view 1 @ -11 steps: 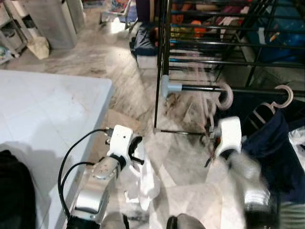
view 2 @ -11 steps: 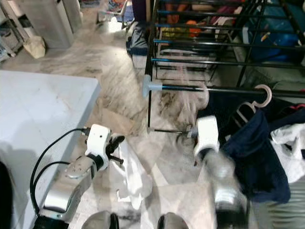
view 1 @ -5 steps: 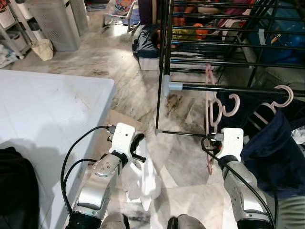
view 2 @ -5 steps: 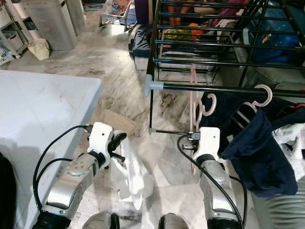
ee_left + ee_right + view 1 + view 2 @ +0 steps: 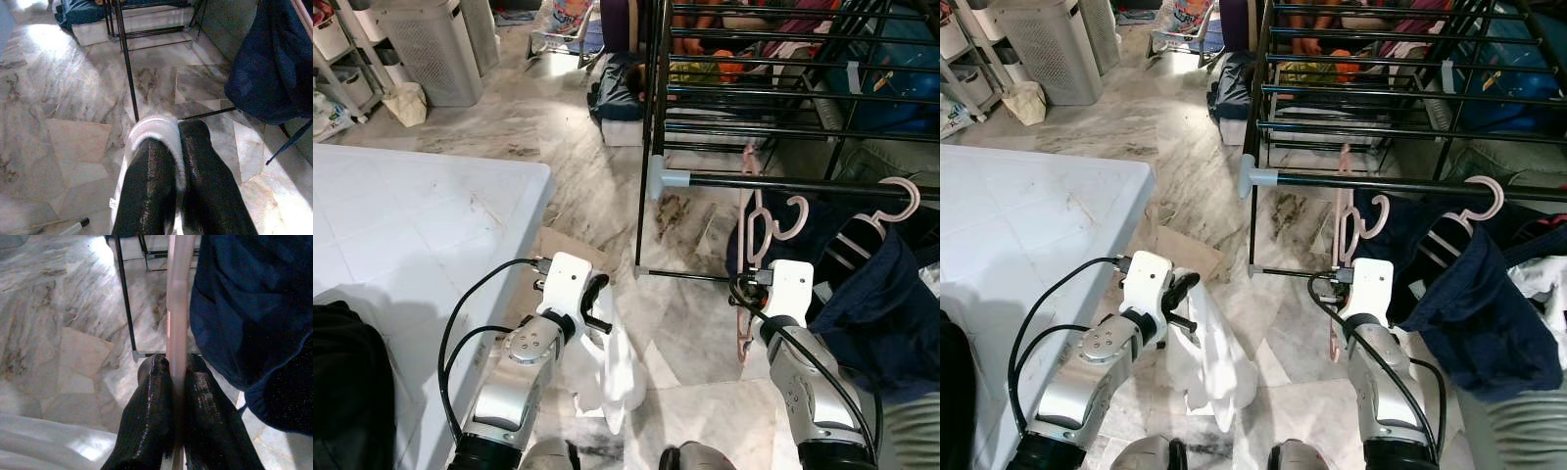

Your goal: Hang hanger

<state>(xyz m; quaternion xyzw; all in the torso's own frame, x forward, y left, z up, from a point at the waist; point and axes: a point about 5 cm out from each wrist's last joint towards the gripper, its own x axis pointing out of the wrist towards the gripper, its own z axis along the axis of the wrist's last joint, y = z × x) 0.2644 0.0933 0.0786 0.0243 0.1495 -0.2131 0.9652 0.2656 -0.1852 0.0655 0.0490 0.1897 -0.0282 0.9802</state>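
So the right gripper [image 5: 177, 382] has its two black fingers [image 5: 149, 416] pressed tight onto a pale pink hanger [image 5: 747, 235], pinching the thin plastic edge between them. The hanger stands pretty much upright, edge-on to the robot, right in front of the black drying rack [image 5: 651, 147]. Its hook end sits up near the rack's front rail [image 5: 783, 183], the one with the grey end cap [image 5: 662, 178], but I honestly can't tell whether the hook is over the bar or just beside it. Next to it on that same rail there's another pink hanger [image 5: 881, 211] with a dark navy garment [image 5: 876, 313] draped off it, hanging just beside the right arm. Over on the other side, the left gripper [image 5: 178, 161] is closed too, with its fingers squeezing a white cloth [image 5: 612, 367] that dangles down toward the marble floor [image 5: 558, 127]. You can see a bit of the white fabric bunched between the fingertips in the left wrist view. That arm sits low, next to the edge of a white tiled counter [image 5: 421, 225]. A flat beige piece of the marble floor's own pattern lies by the counter's corner, and a white slatted laundry basket [image 5: 426, 44] stands well back against the far side of the room.
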